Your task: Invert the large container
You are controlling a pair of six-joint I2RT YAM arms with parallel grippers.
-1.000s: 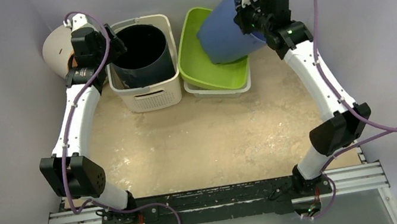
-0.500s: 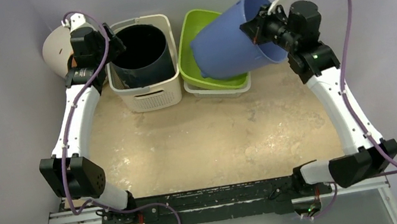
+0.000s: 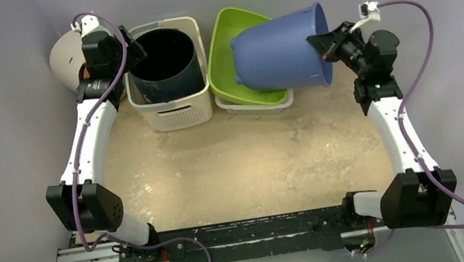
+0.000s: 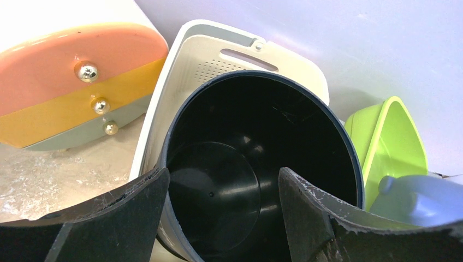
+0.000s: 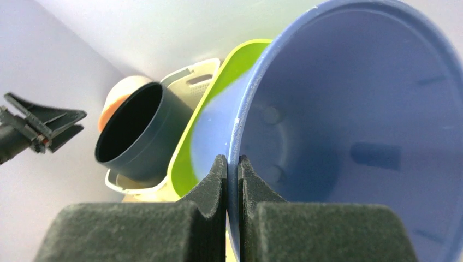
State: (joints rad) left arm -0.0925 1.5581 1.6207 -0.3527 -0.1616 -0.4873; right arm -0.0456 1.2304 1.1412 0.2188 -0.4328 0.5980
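No writing, label, brand, number or sign can be read in any view. The blue bucket, the dark round bin, the white perforated basket, the green tub and the orange, yellow and grey striped box all show plain, unmarked surfaces.

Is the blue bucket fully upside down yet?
No, the blue bucket lies sideways over the green bin, mouth toward the right claw.

Overhead camera looks from the near edge down to the far edge; wrist cameras work close at the far corners, all three sharing the black bucket and green tub.
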